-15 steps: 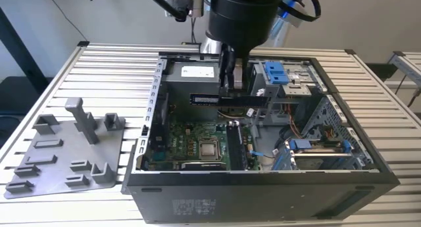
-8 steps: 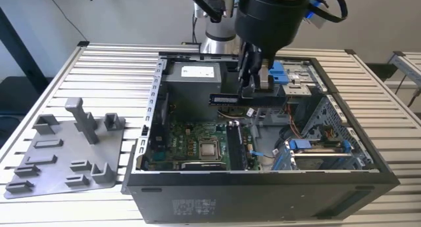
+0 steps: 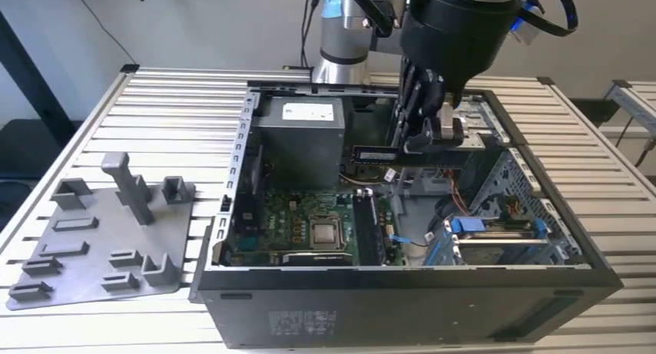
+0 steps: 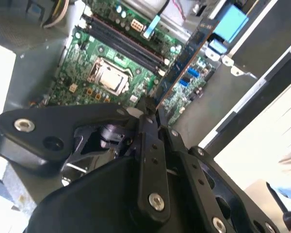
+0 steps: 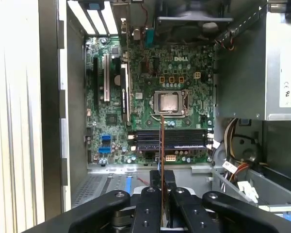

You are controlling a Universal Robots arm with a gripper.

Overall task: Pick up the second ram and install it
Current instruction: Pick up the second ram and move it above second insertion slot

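Note:
My gripper (image 3: 429, 143) hangs inside the open computer case, shut on the second ram (image 3: 374, 153), a thin dark stick held level above the green motherboard (image 3: 297, 223). In the second wrist view the second ram (image 4: 184, 68) runs edge-on away from the gripper (image 4: 153, 119). In the first wrist view the second ram (image 5: 162, 141) shows as a thin vertical edge between the fingers (image 5: 154, 187), crossing over the dark memory slots (image 5: 184, 138) below the silver processor (image 5: 168, 102). The stick is above the slots, apart from them.
A grey power supply (image 3: 297, 139) stands at the back of the case. A drive cage with blue clips (image 3: 492, 231) is at the exterior view's right. The grey holder tray (image 3: 92, 239) lies on the slatted table (image 3: 184, 100) at the exterior view's left. Cables (image 5: 233, 145) run beside the slots.

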